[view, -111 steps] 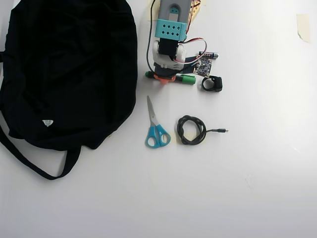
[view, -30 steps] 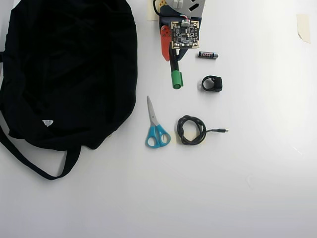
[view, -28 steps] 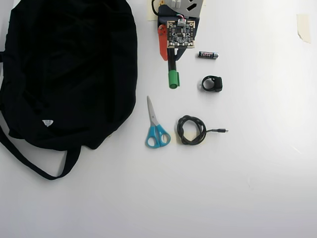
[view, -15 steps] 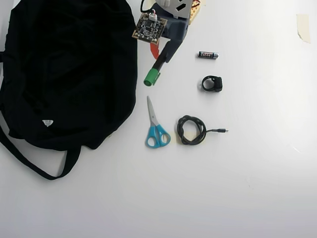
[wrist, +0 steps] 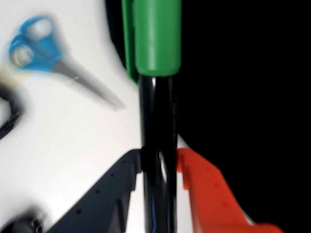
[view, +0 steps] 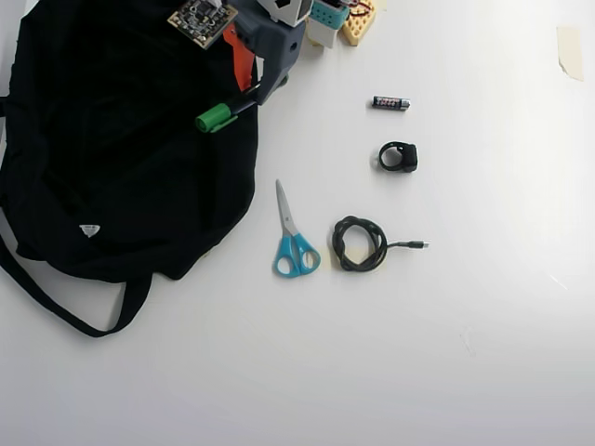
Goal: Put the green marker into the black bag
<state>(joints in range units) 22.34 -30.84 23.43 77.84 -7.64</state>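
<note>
My gripper [wrist: 158, 167] is shut on the green marker [wrist: 156, 136], its dark finger and orange finger pressed on either side of the black barrel. The green cap [wrist: 156, 36] points away from the wrist. In the overhead view the gripper [view: 249, 88] holds the marker [view: 223, 113] at a slant over the upper right edge of the black bag [view: 121, 149], cap end over the fabric. The bag lies flat at the left, its strap looped below it. In the wrist view the bag [wrist: 243, 73] fills the right side.
Blue-handled scissors [view: 293, 237] lie just right of the bag and also show in the wrist view [wrist: 48, 58]. A coiled black cable [view: 361, 243], a small black ring-shaped part [view: 400, 156] and a battery [view: 391, 103] lie further right on the white table.
</note>
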